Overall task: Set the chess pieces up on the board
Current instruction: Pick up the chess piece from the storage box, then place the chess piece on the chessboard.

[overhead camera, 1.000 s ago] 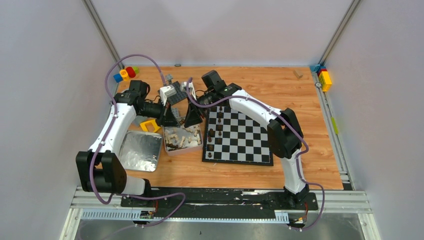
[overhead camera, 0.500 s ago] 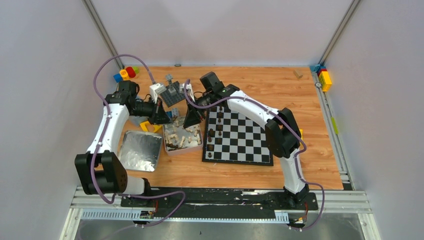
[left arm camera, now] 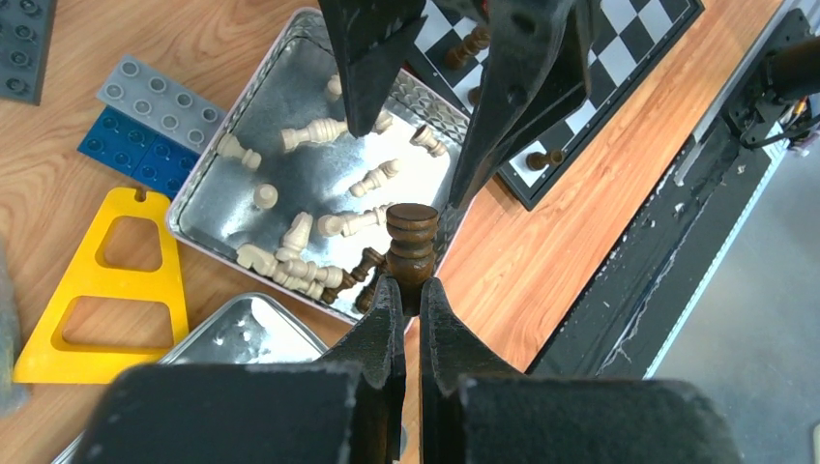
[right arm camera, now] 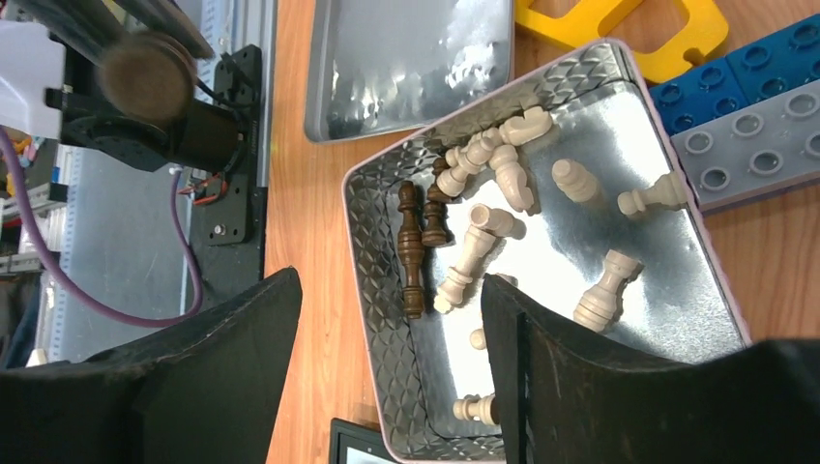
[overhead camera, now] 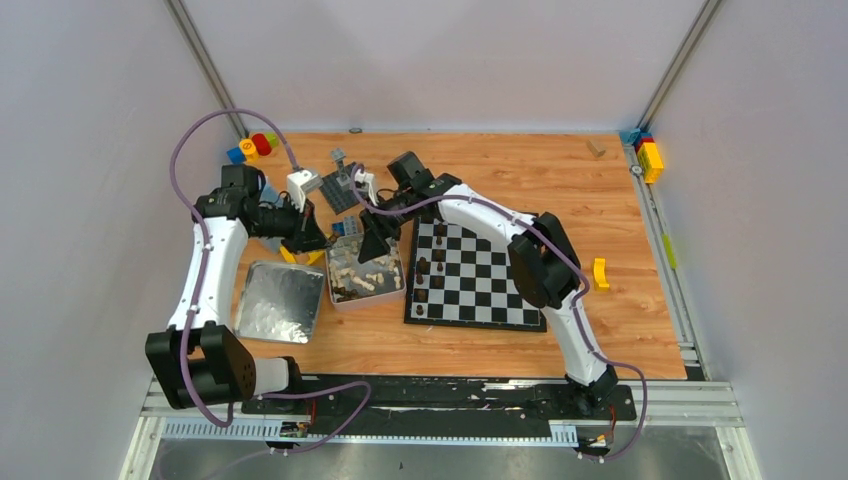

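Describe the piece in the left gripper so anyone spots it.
Find the metal tin of pieces left of the board. Beside it the left gripper clamps one dark brown piece; the rest lie in the tin or stand on the board.

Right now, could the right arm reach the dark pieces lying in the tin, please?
Probably yes: the right gripper hangs over the tin with jaws wide apart, the dark pieces lie uncovered beneath it in its wrist view, and nothing blocks the way down.

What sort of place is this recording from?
Probably a lab robot cell: grey walls enclose a wood-grain tabletop, two arms are bolted to a metal rail, with toy bricks and a chessboard as props.
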`<state>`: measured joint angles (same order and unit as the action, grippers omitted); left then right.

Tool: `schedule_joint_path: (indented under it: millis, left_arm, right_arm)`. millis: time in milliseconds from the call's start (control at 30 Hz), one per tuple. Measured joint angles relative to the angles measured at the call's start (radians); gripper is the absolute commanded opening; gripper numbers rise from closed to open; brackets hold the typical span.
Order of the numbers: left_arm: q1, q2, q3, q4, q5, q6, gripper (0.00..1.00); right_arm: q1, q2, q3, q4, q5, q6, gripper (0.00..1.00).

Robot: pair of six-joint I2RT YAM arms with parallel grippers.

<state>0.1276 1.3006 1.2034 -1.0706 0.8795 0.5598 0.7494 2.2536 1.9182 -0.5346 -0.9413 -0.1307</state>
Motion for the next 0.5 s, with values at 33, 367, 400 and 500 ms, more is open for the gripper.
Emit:
schedule_joint_path:
  millis: [33, 367, 400, 500]
  left_arm:
    - [0.0, -0.002, 0.0, -0.01, 0.0, 0.011, 0.0]
    - [-0.13, -0.003, 0.011, -0.022, -0.017, 0.029, 0.0]
    - [-0.145, -0.003, 0.011, -0.017, -0.018, 0.024, 0.0]
    - [-0.191, -0.003, 0.018, 0.003, -0.018, 0.009, 0.0]
  right_arm:
    - [-0.002, -0.002, 0.006, 0.001, 0.0, 0.01, 0.7]
    - [-0.092, -0.119, 0.019, 0.039, -0.124, 0.191, 0.72]
    - [-0.097, -0.132, 0.017, 0.05, -0.134, 0.204, 0.72]
    - [-0.097, -0.166, -0.003, 0.077, -0.16, 0.235, 0.71]
